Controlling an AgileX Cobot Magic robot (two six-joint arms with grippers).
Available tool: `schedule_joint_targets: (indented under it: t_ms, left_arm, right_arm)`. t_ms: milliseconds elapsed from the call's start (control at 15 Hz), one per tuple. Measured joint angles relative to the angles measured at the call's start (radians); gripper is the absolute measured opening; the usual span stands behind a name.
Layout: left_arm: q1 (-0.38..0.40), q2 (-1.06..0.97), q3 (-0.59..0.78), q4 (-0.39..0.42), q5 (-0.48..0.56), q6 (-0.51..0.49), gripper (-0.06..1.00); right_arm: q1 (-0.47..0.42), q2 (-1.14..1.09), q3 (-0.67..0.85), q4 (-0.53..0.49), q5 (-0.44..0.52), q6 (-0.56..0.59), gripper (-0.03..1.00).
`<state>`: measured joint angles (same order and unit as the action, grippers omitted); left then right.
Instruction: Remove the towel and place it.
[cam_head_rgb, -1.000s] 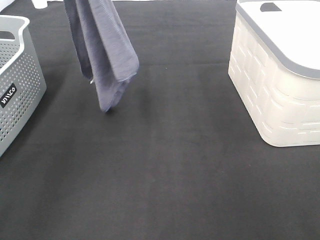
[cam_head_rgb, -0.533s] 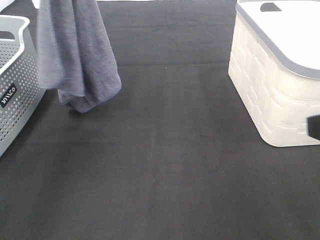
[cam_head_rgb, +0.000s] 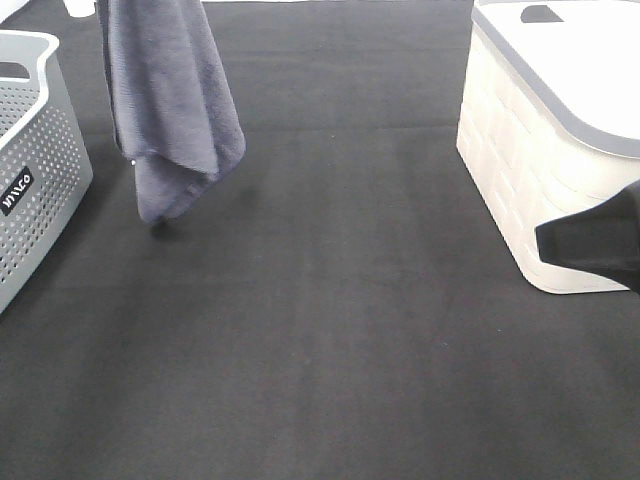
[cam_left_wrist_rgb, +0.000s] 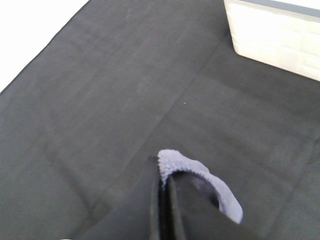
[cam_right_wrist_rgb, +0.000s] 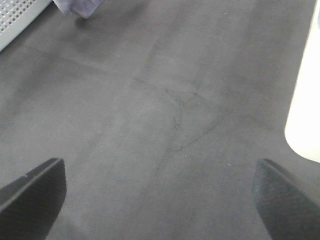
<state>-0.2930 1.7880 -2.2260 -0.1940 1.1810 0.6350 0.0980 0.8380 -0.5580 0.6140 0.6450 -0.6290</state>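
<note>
Fingers (cam_left_wrist_rgb: 152, 210) of the left gripper (cam_left_wrist_rgb: 162, 172) pinch a fold of the towel (cam_head_rgb: 172, 100), dangling it over the black mat (cam_head_rgb: 350, 330) beside the grey basket (cam_head_rgb: 40, 170), apparently for laying flat; the right gripper (cam_right_wrist_rgb: 157, 170) hovers spread and empty by the white bin (cam_head_rgb: 530, 170).

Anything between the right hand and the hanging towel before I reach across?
Nothing visible: only bare black mat lies between the right hand and the towel, which hangs from the left hand beside the grey basket.

Fuzzy terry towel (cam_head_rgb: 175, 110); matt black felt mat (cam_head_rgb: 340, 330).
</note>
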Motion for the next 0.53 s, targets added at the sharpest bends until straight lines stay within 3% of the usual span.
schedule_joint_targets:
  t_ms: [533]
  left_arm:
    - [0.000,0.000,0.000,-0.015,0.021,0.000,0.00]
  right_arm:
    - [0.000,0.001,0.000,0.004,0.000,-0.056,0.96]
